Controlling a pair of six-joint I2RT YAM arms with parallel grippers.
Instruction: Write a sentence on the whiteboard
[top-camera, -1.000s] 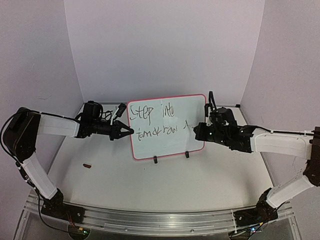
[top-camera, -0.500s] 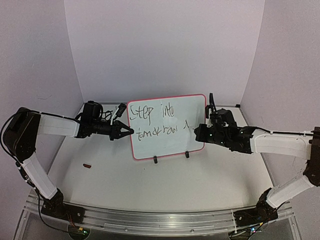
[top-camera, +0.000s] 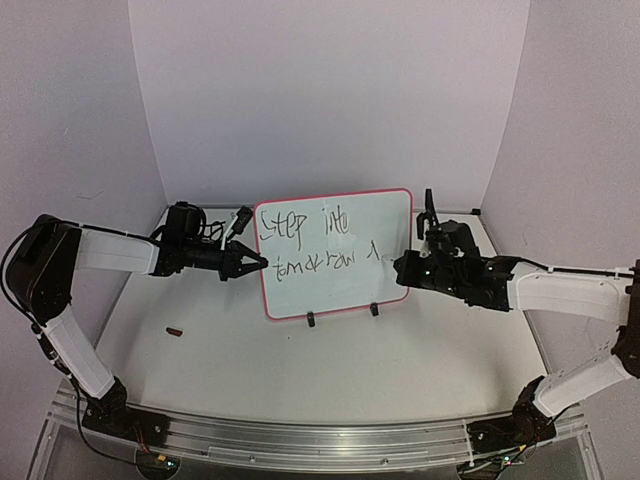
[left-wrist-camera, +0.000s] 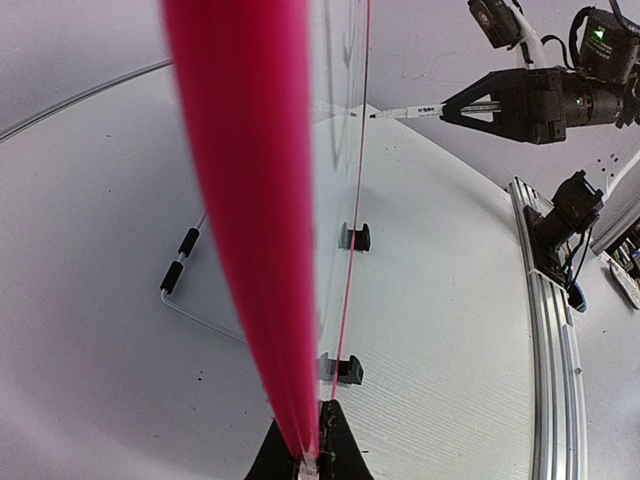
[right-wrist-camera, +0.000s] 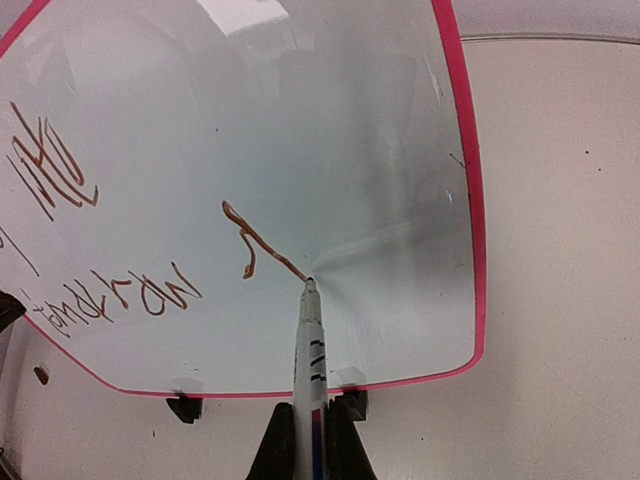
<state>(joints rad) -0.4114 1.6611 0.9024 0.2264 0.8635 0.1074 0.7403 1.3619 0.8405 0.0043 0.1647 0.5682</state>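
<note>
The whiteboard (top-camera: 370, 225) stands upright at mid-table on two black clips (top-camera: 311, 320), its pink border (left-wrist-camera: 245, 200) running up the left wrist view. My left gripper (top-camera: 263, 262) is shut on the board's left edge (left-wrist-camera: 312, 455). My right gripper (top-camera: 397, 268) is shut on a white marker (right-wrist-camera: 311, 360), also seen across the board from the left wrist (left-wrist-camera: 405, 112). The marker's tip touches the board at the end of a slanted stroke (right-wrist-camera: 270, 250). The sentence (top-camera: 310, 245) reads "Step into" over a second line (right-wrist-camera: 150, 295).
A small dark red-brown piece (top-camera: 175, 331) lies on the table left of the board. A wire stand (left-wrist-camera: 180, 275) sits behind the board. Purple-white walls close in the back and sides. An aluminium rail (top-camera: 300, 440) runs along the near edge.
My right gripper has shifted slightly to the right with the marker, lengthening the last stroke of the second line. The left gripper and the board have stayed put.
</note>
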